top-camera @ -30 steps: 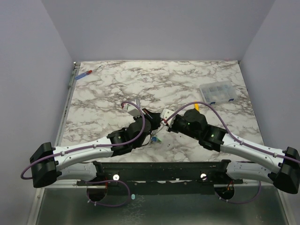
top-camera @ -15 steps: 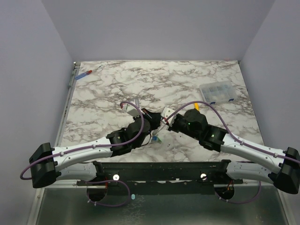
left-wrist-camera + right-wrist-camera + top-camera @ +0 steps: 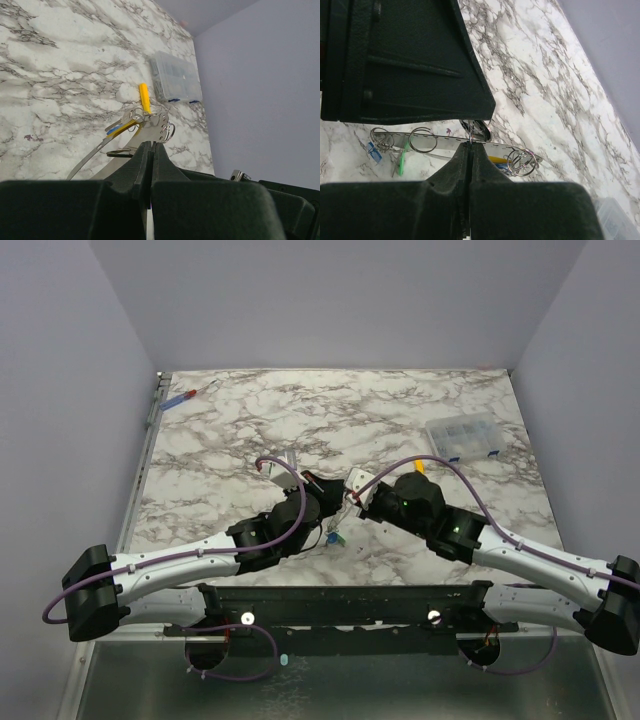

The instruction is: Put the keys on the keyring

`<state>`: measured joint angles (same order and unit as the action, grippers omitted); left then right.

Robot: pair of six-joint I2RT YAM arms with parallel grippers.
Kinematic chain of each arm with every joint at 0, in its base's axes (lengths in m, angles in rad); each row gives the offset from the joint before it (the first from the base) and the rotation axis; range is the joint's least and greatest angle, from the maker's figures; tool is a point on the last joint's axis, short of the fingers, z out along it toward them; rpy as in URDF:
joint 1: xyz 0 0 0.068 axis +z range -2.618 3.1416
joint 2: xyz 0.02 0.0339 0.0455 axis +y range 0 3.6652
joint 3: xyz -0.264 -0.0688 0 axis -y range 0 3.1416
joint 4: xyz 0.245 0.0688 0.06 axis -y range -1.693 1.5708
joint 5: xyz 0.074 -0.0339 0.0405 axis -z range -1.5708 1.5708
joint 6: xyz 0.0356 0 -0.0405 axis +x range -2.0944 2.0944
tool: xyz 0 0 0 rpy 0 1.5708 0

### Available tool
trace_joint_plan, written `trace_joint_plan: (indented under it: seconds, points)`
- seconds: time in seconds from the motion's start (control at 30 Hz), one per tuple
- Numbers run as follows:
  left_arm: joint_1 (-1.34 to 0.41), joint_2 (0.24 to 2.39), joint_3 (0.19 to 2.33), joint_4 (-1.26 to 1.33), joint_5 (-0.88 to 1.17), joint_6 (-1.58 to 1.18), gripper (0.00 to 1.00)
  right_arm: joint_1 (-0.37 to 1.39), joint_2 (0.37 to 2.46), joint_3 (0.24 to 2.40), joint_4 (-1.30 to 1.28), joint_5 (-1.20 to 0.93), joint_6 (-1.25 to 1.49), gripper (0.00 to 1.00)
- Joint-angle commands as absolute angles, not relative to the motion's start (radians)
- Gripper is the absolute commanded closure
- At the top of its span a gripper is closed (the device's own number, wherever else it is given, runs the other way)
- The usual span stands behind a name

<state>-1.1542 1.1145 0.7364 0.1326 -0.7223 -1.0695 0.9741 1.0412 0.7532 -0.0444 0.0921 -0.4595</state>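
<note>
The keyring (image 3: 445,142) was held up off the marble table (image 3: 250,420), midway between the two arms, so that both wrists could reach it without anything snagging on the surface. It showed in the right wrist view as a thin silver band running straight across in front of the fingertips.

The left gripper (image 3: 151,146) was pressed fully together on that metal, apparently to act as the steady anchor. The right gripper (image 3: 470,146) faced it nose to nose, its jaws also squeezed tight right at the band. From this cramped angle I could not tell whether it pinched the big loop itself or one key's small split ring.

The keys (image 3: 125,126), with yellow, blue and green caps, hung bunched along the band just beyond both fingertips, and small rings dangled among them. Judging by that, threading was well along, and the tight two-handed hold was probably there to keep the wire from twisting.

The clear compartment box (image 3: 175,82) and the yellow-handled screwdriver (image 3: 144,97) lay well apart on the table, out of the way.
</note>
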Motion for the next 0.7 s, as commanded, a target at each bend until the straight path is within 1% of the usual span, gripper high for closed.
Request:
trace_joint_plan:
  seconds: [0.0, 0.67]
  points:
    - [-1.160, 1.116, 0.721, 0.129, -0.706, -1.068, 1.00, 0.977, 1.009, 0.810, -0.028, 0.101, -0.451, 0.99]
    - [-1.160, 1.104, 0.701, 0.122, -0.719, -1.065, 1.00, 0.977, 0.999, 0.822, -0.047, 0.107, -0.455, 0.99]
